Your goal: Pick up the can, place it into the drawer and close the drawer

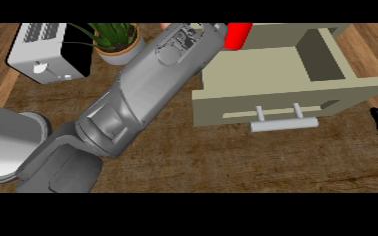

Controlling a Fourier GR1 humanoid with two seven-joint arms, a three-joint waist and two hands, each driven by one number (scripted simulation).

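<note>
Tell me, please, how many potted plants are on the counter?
1: the potted plant stands near the counter's far edge, between the toaster on its left and the forearm on its right. The forearm could hide another.

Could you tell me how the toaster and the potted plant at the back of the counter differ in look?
The toaster is a boxy white appliance with a black side and slots on top; the potted plant is a round pale pot holding thin green leaves. The toaster looks larger than the potted plant. Both stand at the counter's far left, side by side.
</note>
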